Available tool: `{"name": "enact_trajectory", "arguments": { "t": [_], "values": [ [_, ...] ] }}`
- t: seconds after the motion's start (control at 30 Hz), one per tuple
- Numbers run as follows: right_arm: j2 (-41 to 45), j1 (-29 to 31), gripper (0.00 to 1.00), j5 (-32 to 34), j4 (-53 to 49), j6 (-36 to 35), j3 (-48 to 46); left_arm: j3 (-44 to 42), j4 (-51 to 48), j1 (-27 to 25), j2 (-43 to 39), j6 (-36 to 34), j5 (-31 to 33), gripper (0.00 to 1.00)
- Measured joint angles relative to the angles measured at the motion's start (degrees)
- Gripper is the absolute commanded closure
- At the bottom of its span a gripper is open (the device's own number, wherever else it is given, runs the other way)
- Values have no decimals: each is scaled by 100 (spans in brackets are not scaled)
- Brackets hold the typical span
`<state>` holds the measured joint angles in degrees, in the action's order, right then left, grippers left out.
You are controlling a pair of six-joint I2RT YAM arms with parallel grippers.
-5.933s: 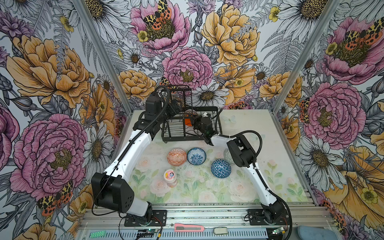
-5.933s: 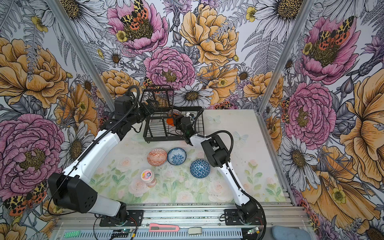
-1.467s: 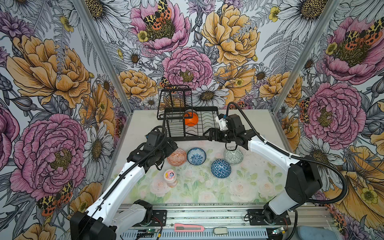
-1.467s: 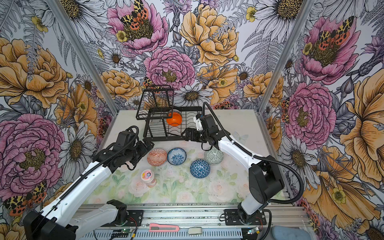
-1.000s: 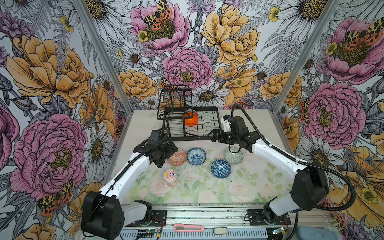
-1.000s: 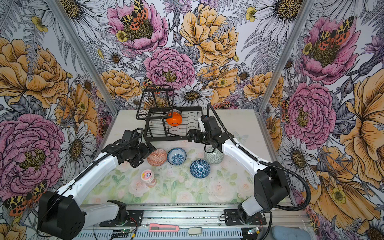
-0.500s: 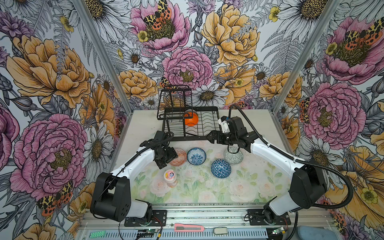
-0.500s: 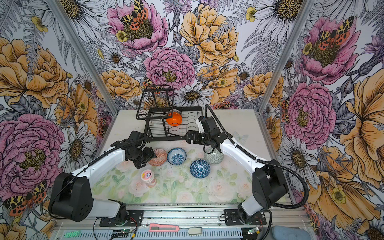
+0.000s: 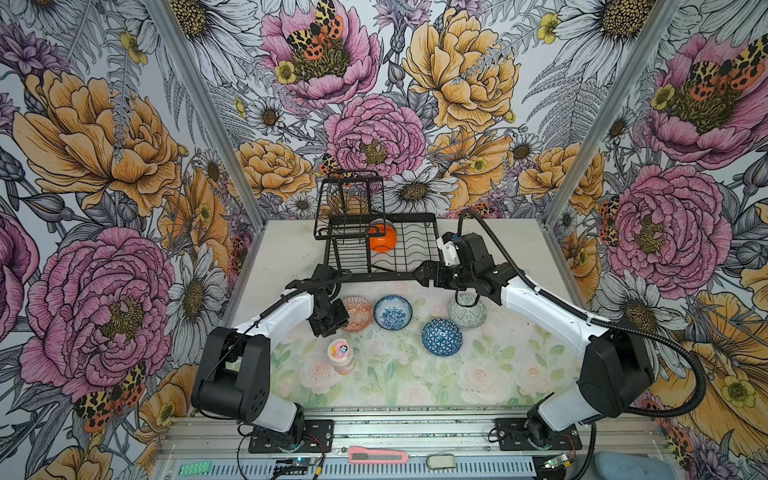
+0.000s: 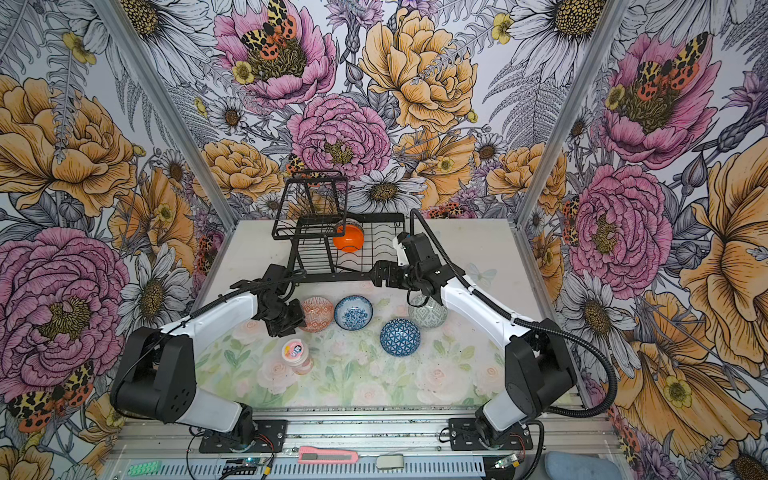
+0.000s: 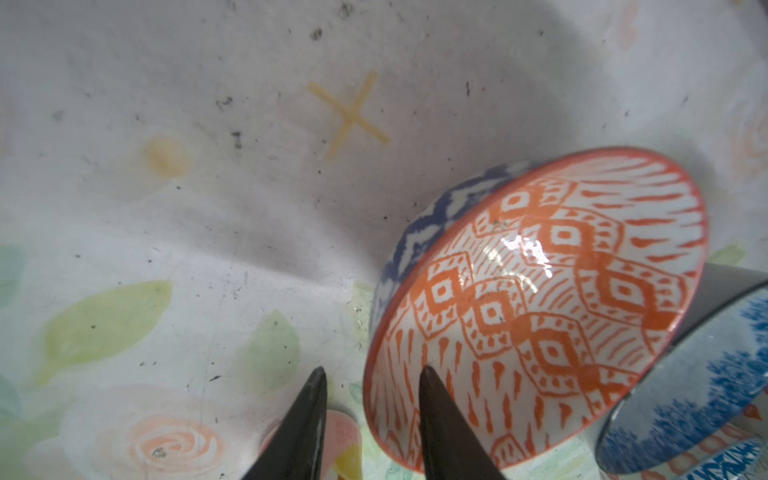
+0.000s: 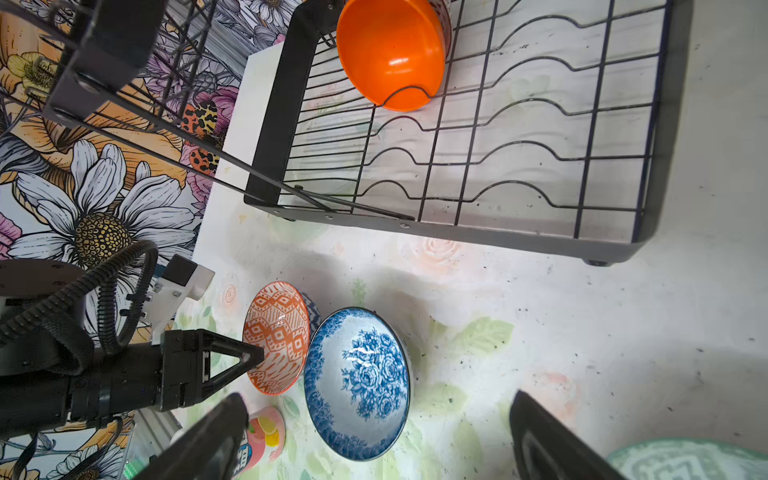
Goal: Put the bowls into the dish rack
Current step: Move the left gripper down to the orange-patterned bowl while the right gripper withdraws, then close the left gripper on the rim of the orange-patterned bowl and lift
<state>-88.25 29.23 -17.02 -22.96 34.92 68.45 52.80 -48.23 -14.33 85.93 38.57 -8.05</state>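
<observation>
In a top view we see an orange bowl [image 9: 382,239] in the rack [image 9: 382,274] at the back. In the left wrist view the left gripper [image 11: 370,370], jaws narrow, straddles the rim of a patterned bowl [image 11: 540,291] on the table [image 11: 208,208]; we cannot tell whether they pinch it. In the right wrist view the right gripper [image 12: 378,397] gapes wide, empty.

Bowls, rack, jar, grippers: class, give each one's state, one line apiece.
black wire dish rack: holds one bowl.
plain glossy orange bowl: in it, on its side.
orange geometric bowl: on floral mat, rim between left jaws.
white-blue floral bowl: upright on mat.
dark blue triangle bowl: upright.
grey-green geometric bowl: upright.
pink-lidded jar: upright, closed.
left gripper: jaws apart, astride rim.
right gripper: jaws wide open, empty.
</observation>
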Motion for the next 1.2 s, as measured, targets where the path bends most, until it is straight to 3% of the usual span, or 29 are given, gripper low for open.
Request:
{"name": "enact_trajectory", "arguments": {
  "t": [0.47,0.83,1.2],
  "values": [
    [-2,-44,1,52,0,17,-15,229,125,190,354,-212,13,100],
    [-428,-44,1,-24,-48,-33,236,223,129,697,101,-160,81,100],
    [-730,-59,1,87,-125,-254,977,-74,389,1294,-1738,125,319,100]
  ]
}}
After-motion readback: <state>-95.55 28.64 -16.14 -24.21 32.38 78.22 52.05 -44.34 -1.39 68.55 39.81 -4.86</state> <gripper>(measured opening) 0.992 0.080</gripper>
